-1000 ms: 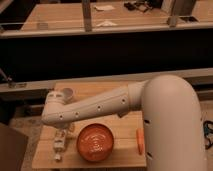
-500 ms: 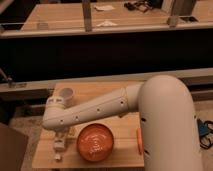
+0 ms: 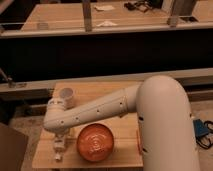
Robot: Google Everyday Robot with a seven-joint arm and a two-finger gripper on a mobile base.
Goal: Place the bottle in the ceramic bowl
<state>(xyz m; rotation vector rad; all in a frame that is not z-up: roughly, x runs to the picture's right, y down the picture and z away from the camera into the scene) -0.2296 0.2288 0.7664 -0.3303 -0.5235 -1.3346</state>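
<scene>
The ceramic bowl point(image 3: 95, 142) is orange-red with white ring marks. It sits upright near the front edge of the wooden table point(image 3: 102, 90). My white arm reaches in from the right, across the table to the left. The gripper point(image 3: 59, 146) hangs down from the wrist over the table's front left corner, just left of the bowl. A small pale shape shows at the gripper's lower end, and I cannot tell whether it is the bottle. No bottle shows anywhere else.
A white paper cup point(image 3: 66, 95) stands at the table's back left, behind the wrist. A small orange object point(image 3: 138, 140) lies on the table's right side, half hidden by my arm. A dark counter with a railing runs behind the table.
The wrist and gripper have moved down and toward the table's front edge. The bowl and the cup have not moved.
</scene>
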